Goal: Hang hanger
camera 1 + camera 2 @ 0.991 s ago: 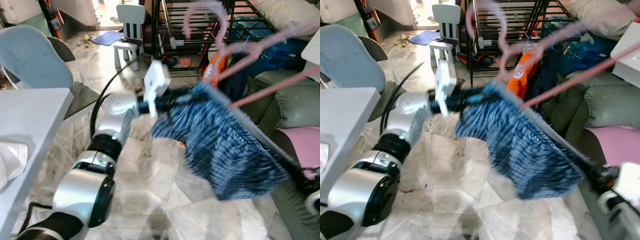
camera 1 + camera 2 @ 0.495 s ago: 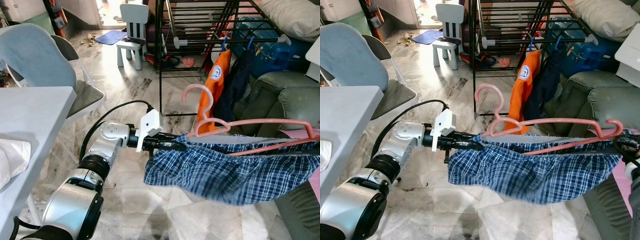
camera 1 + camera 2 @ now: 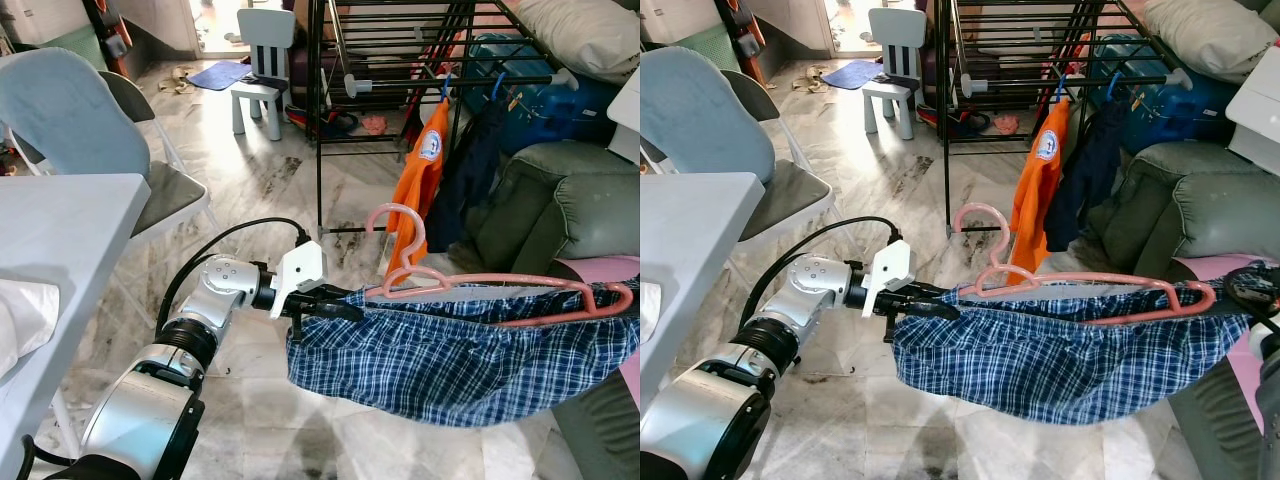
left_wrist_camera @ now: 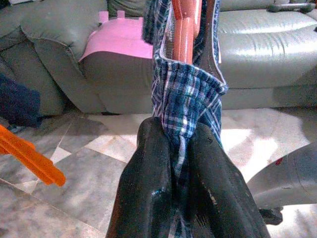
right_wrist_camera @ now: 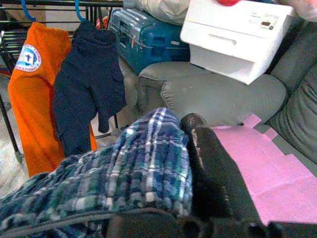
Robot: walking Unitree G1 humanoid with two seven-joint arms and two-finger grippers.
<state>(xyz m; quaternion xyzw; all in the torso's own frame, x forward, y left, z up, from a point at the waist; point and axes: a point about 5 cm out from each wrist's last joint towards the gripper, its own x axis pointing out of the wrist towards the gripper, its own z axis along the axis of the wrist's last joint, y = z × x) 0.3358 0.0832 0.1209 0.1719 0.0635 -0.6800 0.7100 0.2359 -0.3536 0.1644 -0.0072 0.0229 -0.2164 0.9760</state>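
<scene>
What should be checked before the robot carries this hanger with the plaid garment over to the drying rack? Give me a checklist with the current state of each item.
1. Left gripper clamped on the plaid garment: ok, fingers closed on a fold of cloth.
2. Right gripper holding the other end: ok, the cloth is bunched against its finger.
3. Pink hanger seated inside the garment: not yet, only its left end is tucked into the waistband; its right end lies loose in the open waist.
4. Hanger hook free: ok, it stands up clear of the cloth.
5. Free spot on the drying rack: cannot tell; an orange shirt and a dark garment already hang there.
6. Garment clear of the floor: ok, it sags but hangs above the tiles.
</scene>
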